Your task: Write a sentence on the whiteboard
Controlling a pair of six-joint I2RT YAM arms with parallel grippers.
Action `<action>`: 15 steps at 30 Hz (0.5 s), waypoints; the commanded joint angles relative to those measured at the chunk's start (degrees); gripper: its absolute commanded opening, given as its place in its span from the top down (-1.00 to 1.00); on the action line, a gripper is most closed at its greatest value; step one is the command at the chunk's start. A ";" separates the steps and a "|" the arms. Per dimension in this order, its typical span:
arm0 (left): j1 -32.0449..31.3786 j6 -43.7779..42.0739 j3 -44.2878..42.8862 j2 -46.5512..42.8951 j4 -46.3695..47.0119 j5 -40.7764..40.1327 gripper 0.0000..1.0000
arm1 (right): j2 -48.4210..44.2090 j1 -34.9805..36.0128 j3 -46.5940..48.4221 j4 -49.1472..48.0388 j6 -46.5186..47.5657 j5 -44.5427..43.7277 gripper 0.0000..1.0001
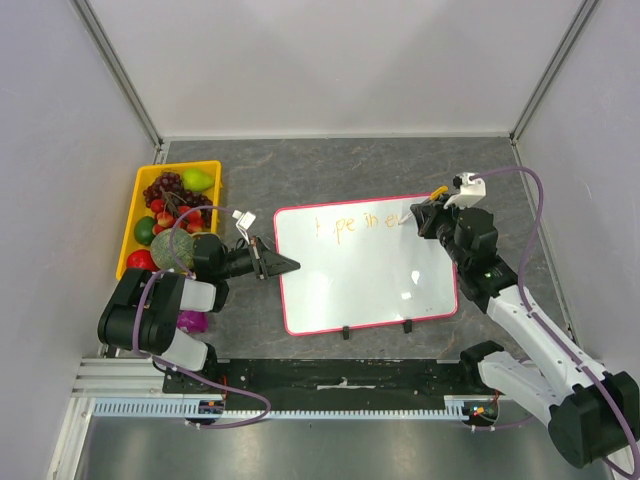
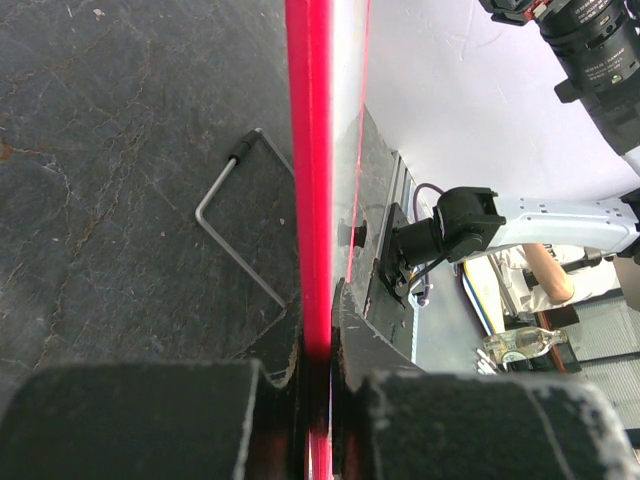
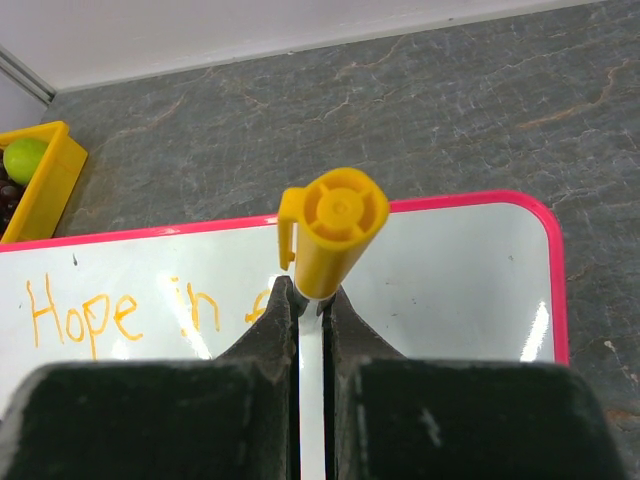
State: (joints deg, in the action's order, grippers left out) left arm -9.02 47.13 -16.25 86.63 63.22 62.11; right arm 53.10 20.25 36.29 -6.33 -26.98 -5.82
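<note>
Here, tray [image 1: 165, 166] of grapes [image 1: 170, 188], whiteboard [image 1: 360, 280] nearby

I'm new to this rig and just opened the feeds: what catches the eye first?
A pink-framed whiteboard stands propped up in the table's middle, with orange writing starting "Hope in" along its far edge. The right gripper has its jaws shut on a yellow marker there, while the left gripper clamps the board's left edge.

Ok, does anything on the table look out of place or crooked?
Nothing spilled or broken. The whiteboard stands slightly askew on the table, its left rim clamped by the left gripper. A purple thing lies outside the fruit tray, beside the left arm; I can't tell what it is.
</note>
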 commanded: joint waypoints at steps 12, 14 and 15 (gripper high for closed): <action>-0.21 -9.34 -0.18 0.65 -2.14 -4.10 0.96 | 3.06 -0.21 5.89 2.37 1.32 -4.99 1.00; -0.12 -9.34 -0.10 0.65 -2.23 -4.10 0.96 | 3.50 -0.30 6.59 2.28 1.14 -5.07 1.00; -0.21 -9.34 -0.10 0.65 -2.23 -4.19 0.96 | 3.67 -0.21 6.86 2.37 1.06 -4.99 1.00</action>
State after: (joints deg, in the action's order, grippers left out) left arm -9.02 47.11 -16.25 86.63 63.29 62.13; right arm 55.66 20.27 40.10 -4.62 -26.96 -8.47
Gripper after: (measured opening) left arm 0.083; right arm 0.062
